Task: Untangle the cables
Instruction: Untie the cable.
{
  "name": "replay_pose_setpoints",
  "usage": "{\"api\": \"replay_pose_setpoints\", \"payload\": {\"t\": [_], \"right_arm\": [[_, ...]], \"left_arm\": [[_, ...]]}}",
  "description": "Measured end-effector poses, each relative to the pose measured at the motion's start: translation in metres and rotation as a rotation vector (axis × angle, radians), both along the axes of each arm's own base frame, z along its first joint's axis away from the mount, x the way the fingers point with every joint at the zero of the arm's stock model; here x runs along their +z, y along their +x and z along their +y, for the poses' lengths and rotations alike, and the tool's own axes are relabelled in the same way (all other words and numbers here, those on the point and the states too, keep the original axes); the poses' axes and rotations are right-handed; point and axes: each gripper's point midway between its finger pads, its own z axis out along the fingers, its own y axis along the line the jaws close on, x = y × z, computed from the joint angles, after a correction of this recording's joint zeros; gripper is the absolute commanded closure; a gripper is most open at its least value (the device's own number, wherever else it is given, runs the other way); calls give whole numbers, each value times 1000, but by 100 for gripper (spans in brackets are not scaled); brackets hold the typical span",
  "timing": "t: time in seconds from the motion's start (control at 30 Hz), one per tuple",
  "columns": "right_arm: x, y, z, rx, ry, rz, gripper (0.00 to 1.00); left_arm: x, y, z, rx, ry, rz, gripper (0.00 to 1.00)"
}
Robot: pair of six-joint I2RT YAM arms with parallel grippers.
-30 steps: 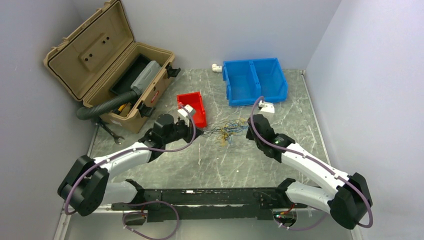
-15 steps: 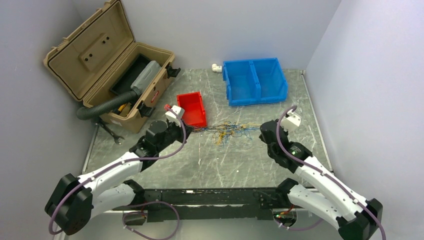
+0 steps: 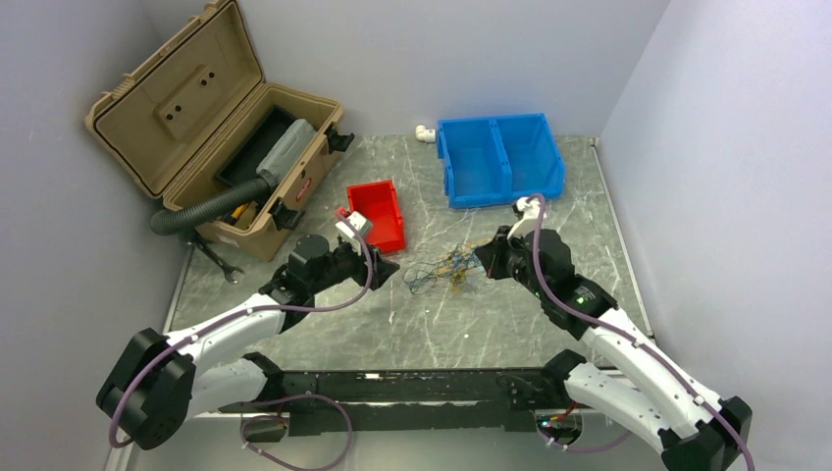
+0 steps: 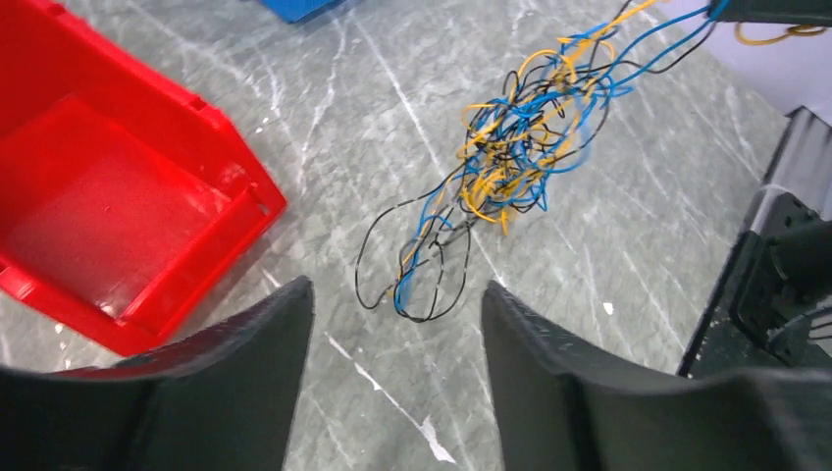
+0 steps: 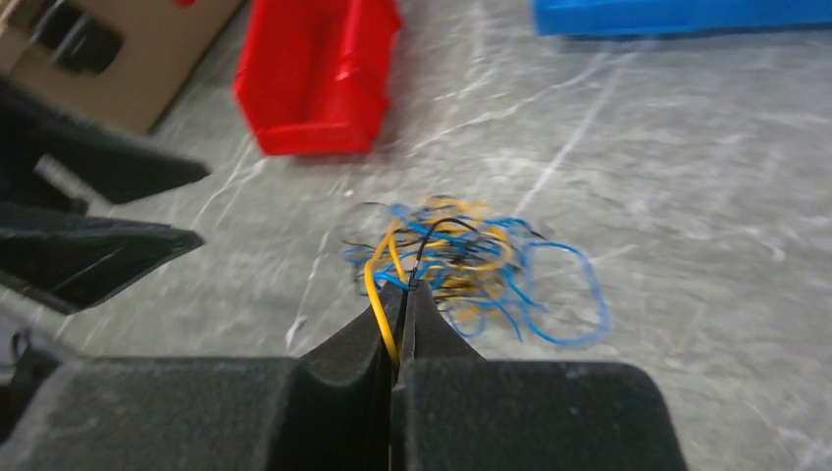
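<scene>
The cables (image 3: 441,268) are a loose tangle of thin blue, yellow-orange and black wires hanging from my right gripper above the marble table between the two arms. The left wrist view has the cables (image 4: 520,147) just ahead of my left gripper (image 4: 394,294), which is open and holds nothing; a black loop ends short of its fingertips. My right gripper (image 5: 404,291) is shut on the cables (image 5: 471,260), with a yellow and a black strand pinched between its pads. From above, the left gripper (image 3: 386,267) is left of the tangle and the right gripper (image 3: 483,257) at its right edge.
A red bin (image 3: 378,211) sits just behind the left gripper, and a blue two-part bin (image 3: 500,157) stands further back. An open tan toolbox (image 3: 211,137) with a black corrugated hose (image 3: 196,211) fills the back left. A wrench (image 3: 218,260) lies beside it.
My left gripper has opened and let go of the wires. The right gripper has moved left with its strands, and the tangle, stretched between both grippers before, now hangs slack.
</scene>
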Motion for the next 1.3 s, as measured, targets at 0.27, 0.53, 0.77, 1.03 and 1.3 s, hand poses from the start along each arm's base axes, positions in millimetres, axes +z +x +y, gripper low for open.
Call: {"api": "replay_pose_setpoints", "payload": {"t": [0.27,0.53,0.77,1.03,1.3], "right_arm": [[12,-15,47,292,28,26,100],[22,-30,72,455,95,44,100],[36,-32,85,507,161,21,100],[41,-27,92,504,204,22,100],[48,-29,99,524,238,13,100]], "left_arm": [[12,-19,-13,-134,-66,-55,24],[2,-26,-25,-214,-68,-22,22],[4,-39,-46,-297,-58,-32,19],[13,-51,-61,-365,-69,-86,13],[2,-44,-72,-361,-15,-74,100]]}}
